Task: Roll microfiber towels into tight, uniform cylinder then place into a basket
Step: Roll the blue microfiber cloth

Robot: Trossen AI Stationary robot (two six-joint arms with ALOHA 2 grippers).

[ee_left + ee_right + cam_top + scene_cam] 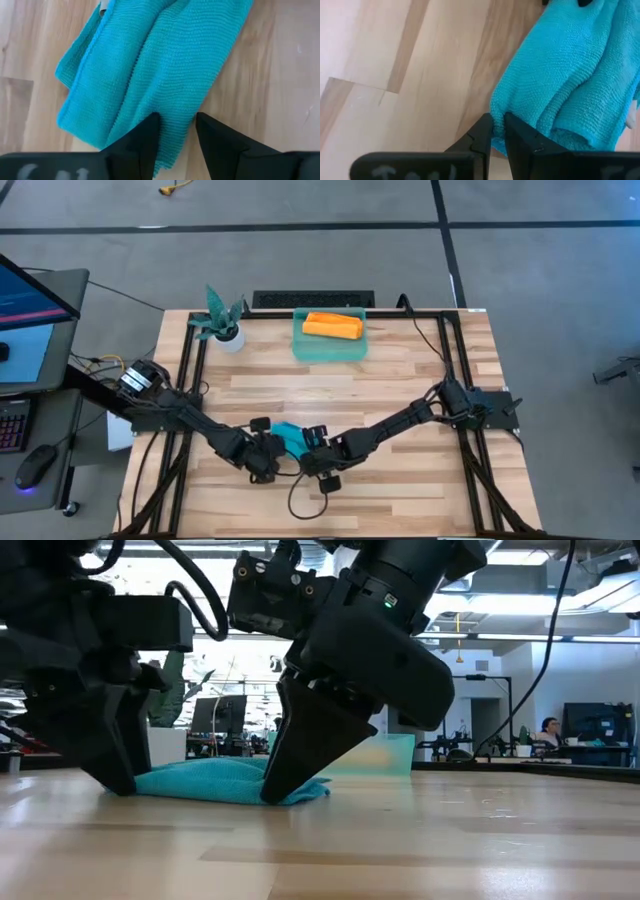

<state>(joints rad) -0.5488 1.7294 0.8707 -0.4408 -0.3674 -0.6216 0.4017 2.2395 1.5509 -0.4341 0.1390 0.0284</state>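
Observation:
The teal-blue towel (288, 437) lies rumpled and folded on the table's near middle, between my two grippers. It also shows in the low view (215, 781). My left gripper (266, 458) is part open at its left end, and my right gripper (316, 452) is shut on its right end. Both point down with their fingertips at the tabletop. The orange-yellow towel (332, 326) lies rolled inside the teal-green basket (300, 348) at the table's far middle. My left gripper holds its two fingers apart at the towel's end (175, 125), pinching nothing. The fingers come from above, pointing down. The towel lies slack on the table. My right gripper pinches a folded corner at the towel's other end (499, 120) between its two fingers (485, 135), which stand close together. The fingers come from above, slanting down. The towel rests on the table, slack and rumpled.
A small teal potted plant (222, 320) stands at the far left, beside the basket. A black frame rail (440, 340) runs round the table's edges. Bare wood lies to the right (420, 480) and left of the towel. A desk with a monitor (30, 300) stands off the left.

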